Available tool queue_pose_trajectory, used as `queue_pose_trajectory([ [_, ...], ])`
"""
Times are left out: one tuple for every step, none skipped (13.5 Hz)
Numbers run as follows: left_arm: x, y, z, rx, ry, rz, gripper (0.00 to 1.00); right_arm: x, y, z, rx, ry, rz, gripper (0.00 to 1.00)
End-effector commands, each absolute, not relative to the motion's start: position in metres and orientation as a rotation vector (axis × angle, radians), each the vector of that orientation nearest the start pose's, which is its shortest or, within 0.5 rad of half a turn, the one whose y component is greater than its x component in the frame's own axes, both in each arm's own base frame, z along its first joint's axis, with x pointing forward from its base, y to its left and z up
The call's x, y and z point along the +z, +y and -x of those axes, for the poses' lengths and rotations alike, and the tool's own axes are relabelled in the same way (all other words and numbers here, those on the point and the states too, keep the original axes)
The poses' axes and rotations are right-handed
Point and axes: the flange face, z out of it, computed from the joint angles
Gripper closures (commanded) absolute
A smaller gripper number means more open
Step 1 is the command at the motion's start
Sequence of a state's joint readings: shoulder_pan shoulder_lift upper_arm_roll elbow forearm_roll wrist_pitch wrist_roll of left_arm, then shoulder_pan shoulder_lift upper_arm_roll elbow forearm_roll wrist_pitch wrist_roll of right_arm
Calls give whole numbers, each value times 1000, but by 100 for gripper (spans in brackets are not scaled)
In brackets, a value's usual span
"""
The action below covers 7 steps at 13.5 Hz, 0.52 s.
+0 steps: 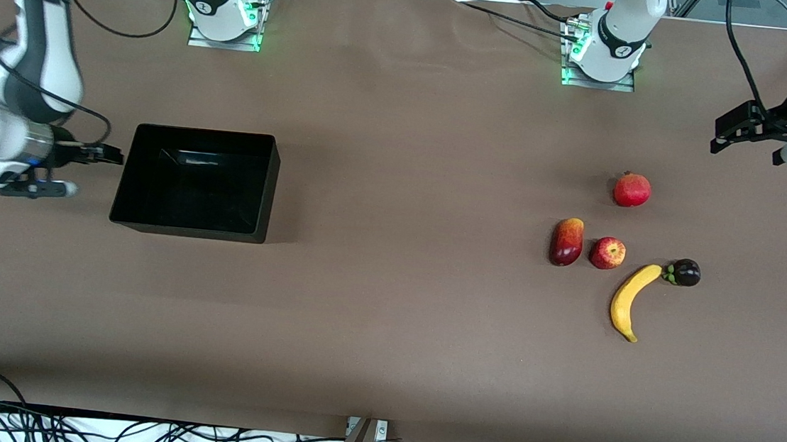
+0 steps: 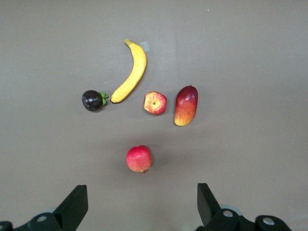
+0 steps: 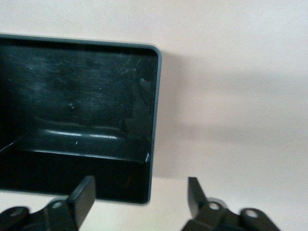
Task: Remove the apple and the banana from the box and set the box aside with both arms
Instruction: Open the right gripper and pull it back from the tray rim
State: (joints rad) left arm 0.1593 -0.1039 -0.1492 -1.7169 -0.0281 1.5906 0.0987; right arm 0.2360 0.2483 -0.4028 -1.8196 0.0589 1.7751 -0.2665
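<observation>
The black box (image 1: 187, 229) stands empty toward the right arm's end of the table. My right gripper (image 1: 113, 154) is open beside the box's end wall; the box's rim corner (image 3: 155, 120) shows just ahead of its fingers (image 3: 84, 193). The apple (image 1: 607, 253) and banana (image 1: 629, 301) lie on the table toward the left arm's end, the banana nearer the front camera. My left gripper (image 1: 720, 134) is open and empty, up over bare table past the fruits. In its wrist view the apple (image 2: 155, 103) and banana (image 2: 131, 73) lie ahead of the open gripper (image 2: 142, 207).
A mango (image 1: 567, 241) lies beside the apple. A pomegranate (image 1: 632, 190) lies farther from the front camera than the apple. A dark mangosteen (image 1: 684, 273) touches the banana's tip. The two arm bases (image 1: 225, 14) stand along the table's back edge.
</observation>
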Motion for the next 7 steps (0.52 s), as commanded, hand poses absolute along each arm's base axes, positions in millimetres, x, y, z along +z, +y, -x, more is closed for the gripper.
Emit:
queue_pose_trajectory([
  [618, 1, -531, 16, 119, 3164, 0, 471, -65, -599, 443, -126, 3141, 0],
  [618, 2, -531, 16, 122, 3162, 0, 494, -65, -600, 415, -133, 3146, 0],
  [618, 2, -531, 16, 122, 3162, 0, 520, -63, -596, 384, -142, 3143, 0],
  [618, 3, -531, 19, 117, 3163, 0, 543, -59, -587, 406, -167, 3127, 0],
  [618, 4, -531, 21, 117, 3163, 0, 563, -53, -576, 454, -168, 3102, 0],
  [618, 6, -531, 21, 112, 3163, 0, 572, -53, -568, 497, -156, 3079, 0],
  [618, 7, -531, 21, 110, 3163, 0, 580, -45, -562, 476, -176, 3086, 0],
])
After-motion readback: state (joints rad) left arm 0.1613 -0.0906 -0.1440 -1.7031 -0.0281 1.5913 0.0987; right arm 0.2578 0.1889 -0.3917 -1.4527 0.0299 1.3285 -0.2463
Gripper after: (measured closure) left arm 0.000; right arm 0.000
